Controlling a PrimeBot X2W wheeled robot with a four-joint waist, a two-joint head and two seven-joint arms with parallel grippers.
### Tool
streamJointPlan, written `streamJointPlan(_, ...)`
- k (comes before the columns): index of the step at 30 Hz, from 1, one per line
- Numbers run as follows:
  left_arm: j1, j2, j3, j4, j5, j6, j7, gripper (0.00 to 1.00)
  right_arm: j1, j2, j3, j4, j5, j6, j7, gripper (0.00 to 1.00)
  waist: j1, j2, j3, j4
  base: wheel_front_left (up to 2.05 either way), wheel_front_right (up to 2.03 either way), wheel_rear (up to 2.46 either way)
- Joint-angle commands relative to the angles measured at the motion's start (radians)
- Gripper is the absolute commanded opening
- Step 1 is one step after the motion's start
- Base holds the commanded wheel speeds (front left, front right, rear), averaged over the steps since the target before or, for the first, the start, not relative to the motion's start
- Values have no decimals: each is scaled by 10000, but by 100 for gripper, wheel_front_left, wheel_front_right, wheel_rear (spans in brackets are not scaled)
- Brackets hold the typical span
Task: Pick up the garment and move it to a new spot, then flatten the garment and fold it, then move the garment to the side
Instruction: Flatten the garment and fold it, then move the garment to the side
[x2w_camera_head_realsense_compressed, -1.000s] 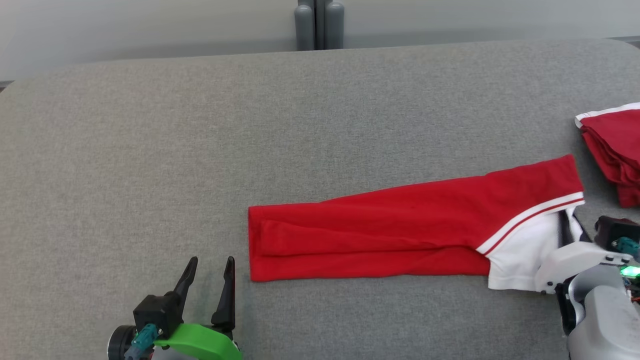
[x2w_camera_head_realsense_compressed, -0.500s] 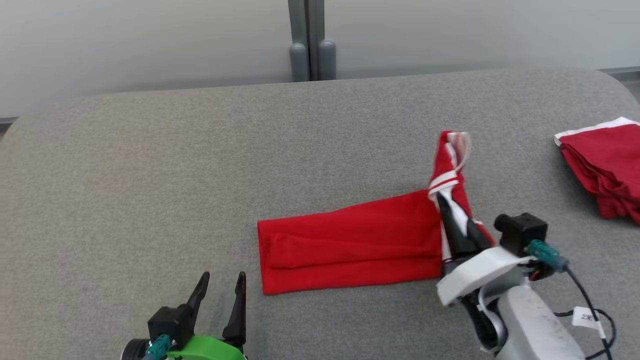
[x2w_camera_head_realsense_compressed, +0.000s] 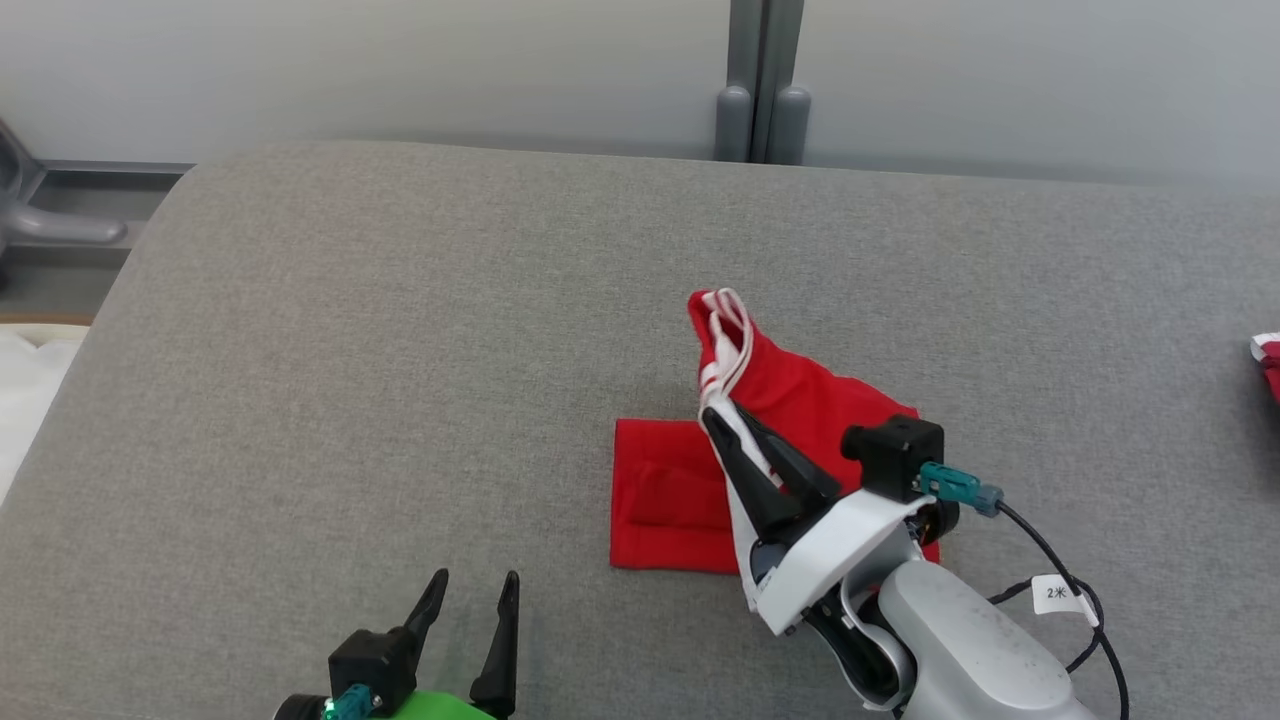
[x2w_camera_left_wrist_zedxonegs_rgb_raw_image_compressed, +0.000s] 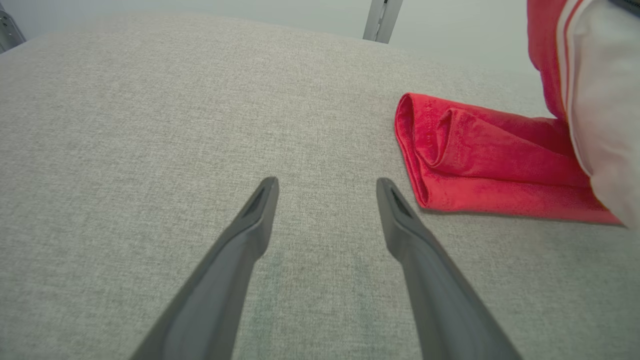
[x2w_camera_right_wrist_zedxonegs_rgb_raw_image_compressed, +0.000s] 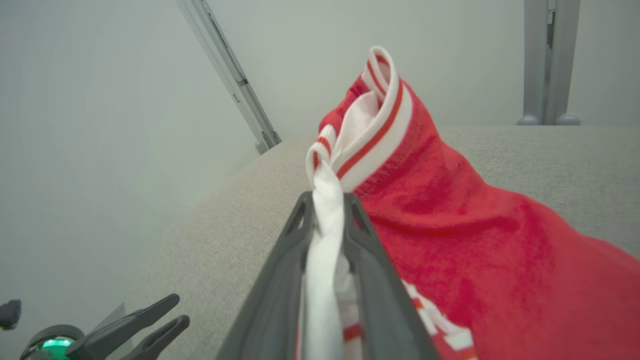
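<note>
A red garment (x2w_camera_head_realsense_compressed: 660, 500) with white, red-striped trim lies folded into a long strip on the grey padded table (x2w_camera_head_realsense_compressed: 400, 300). My right gripper (x2w_camera_head_realsense_compressed: 725, 415) is shut on its white end, holding it above the table and over the flat red part; the trim (x2w_camera_head_realsense_compressed: 722, 320) sticks up past the fingertips. In the right wrist view, white cloth runs between the fingers of the right gripper (x2w_camera_right_wrist_zedxonegs_rgb_raw_image_compressed: 327, 200) and the red garment (x2w_camera_right_wrist_zedxonegs_rgb_raw_image_compressed: 450, 240) drapes down to the right. My left gripper (x2w_camera_head_realsense_compressed: 475, 580) stands open and empty at the near edge, left of the garment (x2w_camera_left_wrist_zedxonegs_rgb_raw_image_compressed: 475, 165).
Another red garment (x2w_camera_head_realsense_compressed: 1268, 360) with white trim peeks in at the right edge. Grey posts (x2w_camera_head_realsense_compressed: 760, 110) stand behind the table's far edge. The table's rounded left corner lies at the far left. A black cable (x2w_camera_head_realsense_compressed: 1060, 560) hangs off my right wrist.
The right gripper has lifted the striped white end and carried it leftward over the red strip, so less cloth lies flat. The left gripper stays open. The head camera has shifted.
</note>
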Motion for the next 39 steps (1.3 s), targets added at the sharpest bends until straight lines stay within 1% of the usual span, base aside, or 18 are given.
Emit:
streamJointPlan(1,-138,11,-14,3,-27,-30,7,100,-83,-50,151,-47,326,-9,-15,100,0,0,47,205,0,0,0)
streamJointPlan(4,-229,13,128,9,-31,-30,7,100,-85,-52,367,-377,721,-11,-15,100,0,0,35,83,0,0,0)
streamJointPlan(6,-218,11,321,-35,4,-30,7,100,-13,-70,122,-523,566,-11,-13,100,0,0,-7,-131,0,0,0)
streamJointPlan(8,-197,9,459,-85,80,-30,7,100,197,-73,-471,-581,289,-11,-13,100,0,0,-70,-397,0,0,0)
streamJointPlan(17,-110,19,1020,-315,297,-30,7,100,1538,-45,-3891,-615,-2803,-11,-7,100,0,0,-361,-1733,0,0,0)
streamJointPlan(21,24,20,1336,-460,577,-30,7,100,2142,-35,-4805,-720,-3824,-11,-7,100,0,0,-445,-2216,0,0,0)
streamJointPlan(25,278,19,1641,-686,1016,14,7,100,2708,-48,-5415,-678,-4283,-11,-9,100,0,0,-506,-2568,0,0,0)
streamJointPlan(28,490,17,1763,-859,1298,131,6,100,3135,-33,-5691,-605,-4487,-11,-7,100,0,0,-546,-2673,0,0,0)
streamJointPlan(32,757,18,1837,-973,1418,221,7,100,3483,-39,-5806,-480,-4556,-11,-7,100,0,0,-584,-2673,0,0,0)
streamJointPlan(36,817,17,1781,-1052,1364,224,7,100,3483,-39,-5693,-425,-4578,-11,-7,100,0,0,-548,-2502,0,0,0)
streamJointPlan(39,723,17,1709,-1050,1400,186,7,100,3147,-33,-5275,-167,-4568,-11,-7,100,0,0,-469,-2294,0,0,0)
